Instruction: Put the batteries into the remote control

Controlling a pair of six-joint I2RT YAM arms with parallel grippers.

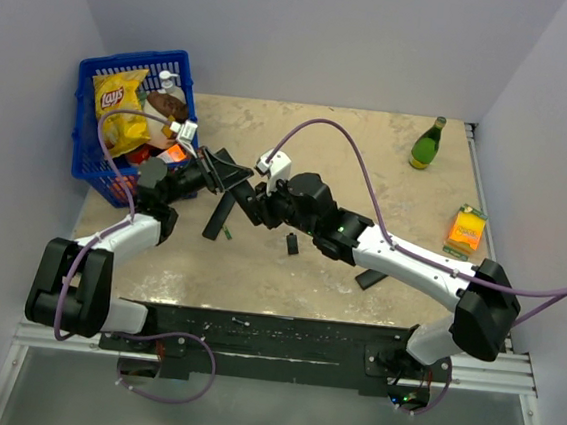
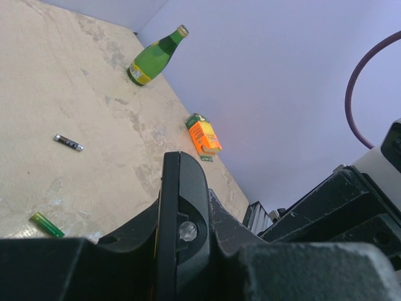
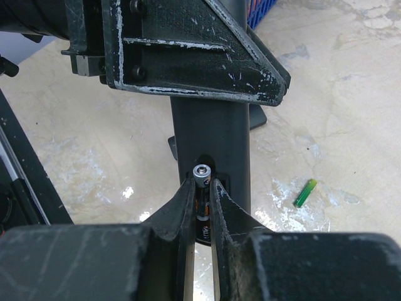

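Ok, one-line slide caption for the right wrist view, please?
Right gripper holds a battery at the open bay of the remote control; a small green item lies on the table.

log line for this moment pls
left jaws: shut on remote control | right jaws: shut on battery | battery tip at remote's compartment, not seated | spare battery loose on table

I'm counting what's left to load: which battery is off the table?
The battery pinched between the fingers of the right gripper, its metal tip at the remote control's compartment. The other visible battery lies loose on the table.
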